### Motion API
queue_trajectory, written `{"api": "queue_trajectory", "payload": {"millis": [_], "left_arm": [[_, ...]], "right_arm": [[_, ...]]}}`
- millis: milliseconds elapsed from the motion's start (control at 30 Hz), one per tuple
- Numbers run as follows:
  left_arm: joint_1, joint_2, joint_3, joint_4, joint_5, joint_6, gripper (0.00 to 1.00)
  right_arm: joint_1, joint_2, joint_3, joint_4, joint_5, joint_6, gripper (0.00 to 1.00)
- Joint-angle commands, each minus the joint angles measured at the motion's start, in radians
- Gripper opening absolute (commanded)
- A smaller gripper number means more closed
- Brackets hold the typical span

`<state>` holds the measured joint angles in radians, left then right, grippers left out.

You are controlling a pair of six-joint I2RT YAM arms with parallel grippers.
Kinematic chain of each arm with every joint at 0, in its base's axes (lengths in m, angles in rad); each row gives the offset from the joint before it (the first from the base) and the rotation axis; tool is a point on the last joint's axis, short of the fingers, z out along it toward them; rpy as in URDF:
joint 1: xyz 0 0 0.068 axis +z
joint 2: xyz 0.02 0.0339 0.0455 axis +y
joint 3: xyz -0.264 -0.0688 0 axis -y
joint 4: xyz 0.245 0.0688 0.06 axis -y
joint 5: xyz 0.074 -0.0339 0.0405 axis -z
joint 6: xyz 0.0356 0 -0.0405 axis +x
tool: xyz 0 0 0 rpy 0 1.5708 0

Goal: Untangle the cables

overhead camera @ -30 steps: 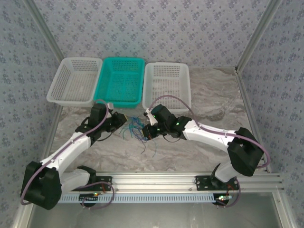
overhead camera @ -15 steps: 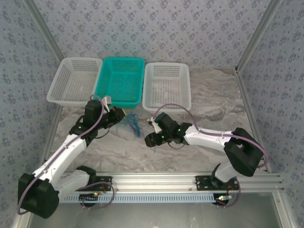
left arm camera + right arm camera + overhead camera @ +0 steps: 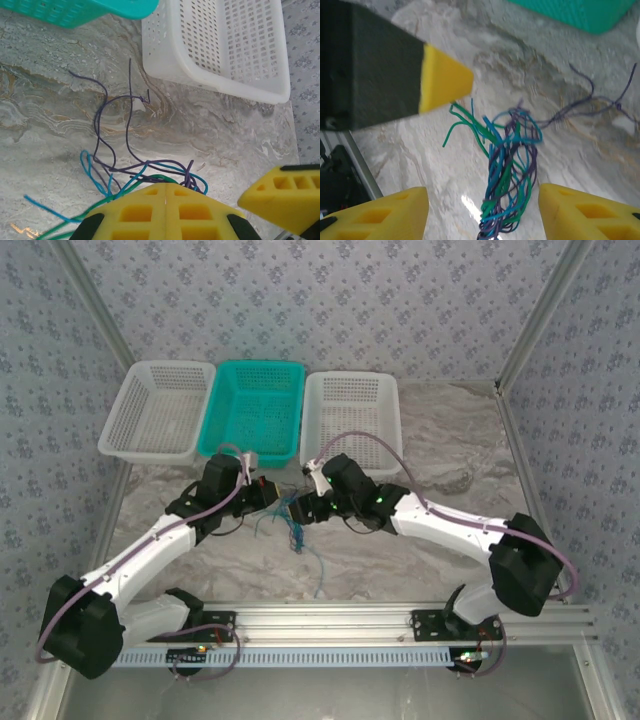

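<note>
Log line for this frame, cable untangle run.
left gripper: shut on cables | right gripper: open, cables in front of it | cables: tangled

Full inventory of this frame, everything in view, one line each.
cables: one tangled bundle, blue, green, teal and purple, mid-table between the two grippers, loose strands trailing on the table
white baskets: two, white, back row, left and right ends
teal basket: one, teal, back row, middle
table: one, grey-beige marble
left gripper: one, yellow fingers, shut on the cables
right gripper: one, yellow fingers, open, one either side of the bundle
</note>
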<state>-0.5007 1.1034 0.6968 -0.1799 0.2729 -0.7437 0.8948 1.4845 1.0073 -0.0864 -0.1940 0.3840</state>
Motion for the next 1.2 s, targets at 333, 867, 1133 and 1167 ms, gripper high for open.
{"api": "queue_trajectory", "payload": {"millis": [333, 867, 1133, 1167], "left_arm": [[0.034, -0.129, 0.063, -0.169, -0.149, -0.012, 0.0], [0.291, -0.24, -0.042, -0.096, 0.085, -0.04, 0.0], [0.224, -0.179, -0.088, -0.038, 0.076, -0.019, 0.0], [0.213, -0.175, -0.086, -0.039, 0.073, -0.017, 0.0]], "right_arm": [[-0.031, 0.23, 0.026, 0.178, 0.042, 0.022, 0.0], [-0.073, 0.07, -0.112, 0.03, -0.022, 0.122, 0.23], [0.02, 0.136, 0.132, 0.026, -0.068, 0.111, 0.42], [0.044, 0.128, 0.134, 0.043, -0.028, 0.047, 0.43]]}}
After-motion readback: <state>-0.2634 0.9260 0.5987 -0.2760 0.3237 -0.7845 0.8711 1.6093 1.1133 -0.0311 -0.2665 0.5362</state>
